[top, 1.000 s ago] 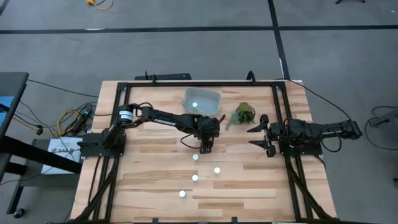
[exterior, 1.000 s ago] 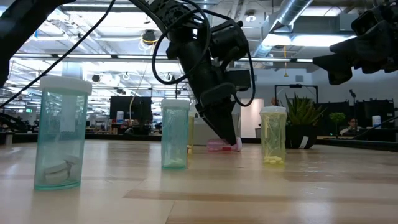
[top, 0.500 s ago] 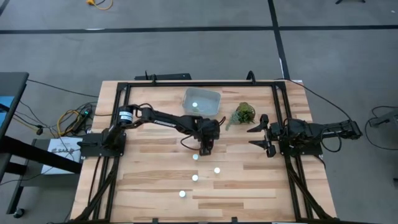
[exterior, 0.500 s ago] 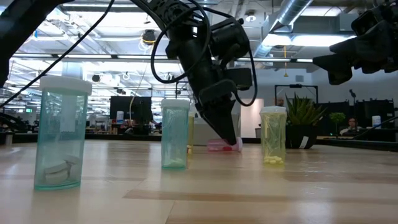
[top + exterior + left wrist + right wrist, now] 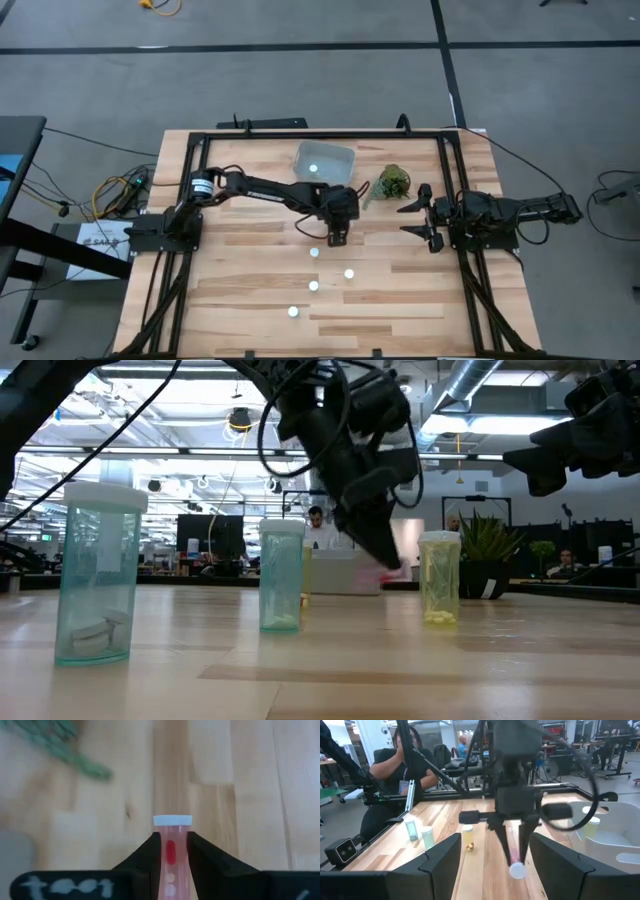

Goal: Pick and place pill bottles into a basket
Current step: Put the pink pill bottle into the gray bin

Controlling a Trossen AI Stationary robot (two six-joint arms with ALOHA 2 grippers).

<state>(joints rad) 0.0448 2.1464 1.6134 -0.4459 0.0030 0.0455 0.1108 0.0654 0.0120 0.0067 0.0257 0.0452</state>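
My left gripper [image 5: 338,236] hangs over the table's middle, shut on a pink pill bottle [image 5: 171,854] with a white cap [image 5: 172,820]; the right wrist view shows the same bottle [image 5: 514,856] below the fingers. Several capped pill bottles stand upright on the table nearer the front edge [image 5: 314,253], [image 5: 349,272], [image 5: 293,311]. The pale basket [image 5: 325,162] sits at the far middle with one white cap [image 5: 313,169] inside. My right gripper [image 5: 416,215] waits open at the table's right. My left gripper pinches the pink bottle's body [image 5: 171,845] between its two fingers [image 5: 150,857], just behind the cap. The fingers slant down from above and cross the bottle. The bottle is lifted clear of the table, nearly level.
A green leafy clump [image 5: 393,182] lies right of the basket. A black frame [image 5: 300,136] runs along the table's edges. In the low view three upright bottles [image 5: 98,570], [image 5: 281,575], [image 5: 439,577] stand in front. A person [image 5: 395,775] sits beyond the table.
My left gripper has shut on the pink bottle, which lay on its side on the table. It has then risen and gone a little toward the table's right edge, lifting the bottle clear.
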